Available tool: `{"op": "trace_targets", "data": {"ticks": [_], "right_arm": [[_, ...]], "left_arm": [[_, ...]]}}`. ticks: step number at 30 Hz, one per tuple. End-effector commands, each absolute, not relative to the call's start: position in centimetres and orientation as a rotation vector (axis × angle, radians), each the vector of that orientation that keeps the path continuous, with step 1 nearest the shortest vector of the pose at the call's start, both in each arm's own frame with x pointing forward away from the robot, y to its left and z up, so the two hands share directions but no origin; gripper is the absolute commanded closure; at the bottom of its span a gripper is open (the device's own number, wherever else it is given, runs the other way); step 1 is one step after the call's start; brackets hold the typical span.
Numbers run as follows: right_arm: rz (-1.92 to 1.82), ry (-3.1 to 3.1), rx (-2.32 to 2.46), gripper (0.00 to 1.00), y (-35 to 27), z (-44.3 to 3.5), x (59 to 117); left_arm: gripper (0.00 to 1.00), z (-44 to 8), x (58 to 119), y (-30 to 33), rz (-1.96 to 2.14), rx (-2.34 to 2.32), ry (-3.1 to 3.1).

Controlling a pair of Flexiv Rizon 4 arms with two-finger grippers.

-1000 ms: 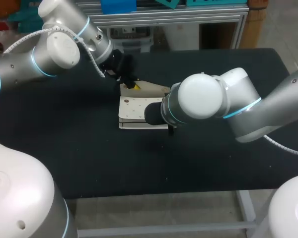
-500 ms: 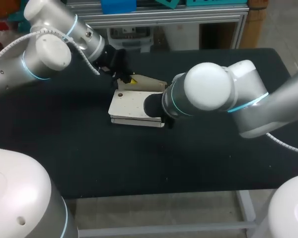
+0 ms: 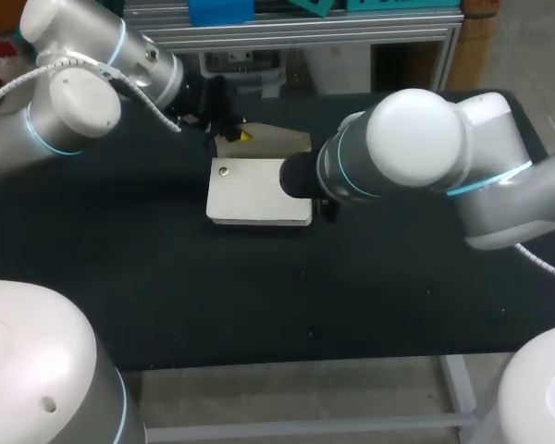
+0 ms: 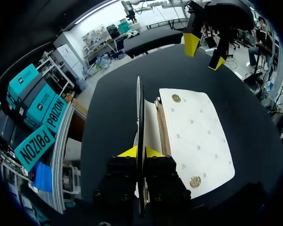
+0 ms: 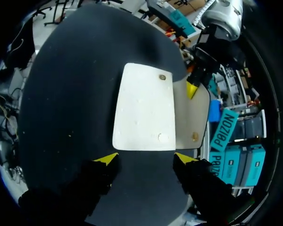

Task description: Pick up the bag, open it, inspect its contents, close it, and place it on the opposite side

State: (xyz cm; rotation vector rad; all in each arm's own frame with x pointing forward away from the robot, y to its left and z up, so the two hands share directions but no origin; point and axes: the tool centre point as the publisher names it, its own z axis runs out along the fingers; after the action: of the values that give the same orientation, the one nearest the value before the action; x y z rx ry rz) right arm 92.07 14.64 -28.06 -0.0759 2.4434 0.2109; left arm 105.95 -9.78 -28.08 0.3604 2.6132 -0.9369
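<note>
Head view: one white bag [image 3: 259, 190] is held up by its flap over the black table, near the middle, a little toward 11 o'clock. It is a flat rectangular clutch, its face quilted with small dimples. Its flap [image 3: 276, 141], beige on the inside, is turned open off the bag's 12 o'clock edge. In the left wrist view two brass-coloured snaps [image 4: 176, 98] show on the white face, one near each end. There are two grippers. The left gripper [image 4: 140, 151], at the bag's 12 o'clock edge, has its jaws pinched narrow on the flap, which stands edge-on between the yellow tips. The right gripper [image 5: 146, 158] is at the bag's 3 o'clock side, jaws spread wide, holding nothing.
</note>
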Motion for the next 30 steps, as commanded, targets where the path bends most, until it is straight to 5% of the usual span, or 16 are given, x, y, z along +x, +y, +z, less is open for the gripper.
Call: {"op": "trace_targets", "data": {"ticks": [1, 30], "right_arm": [[0.220, 2.445, -0.077, 1.00, 14.3, -27.1, 92.1], [0.199, 2.421, -0.154, 1.00, 15.8, -24.3, 95.3]], "left_arm": [[1.00, -26.7, 104.7, -9.7, -0.922, 0.336, 2.598], [1.00, -22.8, 103.2, -10.4, -0.842, 0.227, 2.503]]}}
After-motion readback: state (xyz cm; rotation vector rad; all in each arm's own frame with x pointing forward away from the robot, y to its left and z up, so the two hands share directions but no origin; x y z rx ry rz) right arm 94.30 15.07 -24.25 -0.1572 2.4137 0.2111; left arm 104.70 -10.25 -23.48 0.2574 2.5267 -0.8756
